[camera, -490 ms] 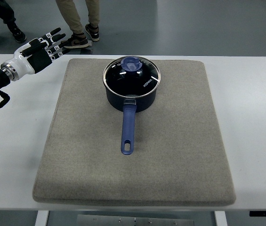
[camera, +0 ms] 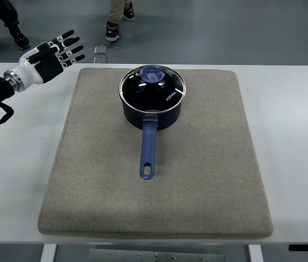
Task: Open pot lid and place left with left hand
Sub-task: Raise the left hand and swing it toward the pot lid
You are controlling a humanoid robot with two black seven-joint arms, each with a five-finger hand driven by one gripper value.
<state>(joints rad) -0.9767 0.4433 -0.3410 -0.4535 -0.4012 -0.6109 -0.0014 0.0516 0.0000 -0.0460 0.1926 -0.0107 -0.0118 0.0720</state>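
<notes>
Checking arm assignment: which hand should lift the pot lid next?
Left. The left hand is open above the table's far-left corner, with bare mat left of the pot. The lid is still on. No right arm shows.

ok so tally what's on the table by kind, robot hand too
pot: 1
lid: 1
mat: 1
left hand: 1
total: 4

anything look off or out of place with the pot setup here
Nothing stands out. The glass lid sits squarely on the blue saucepan, which is upright on the grey mat, nothing spilled. The left hand is off at the table's far-left corner, open.
</notes>
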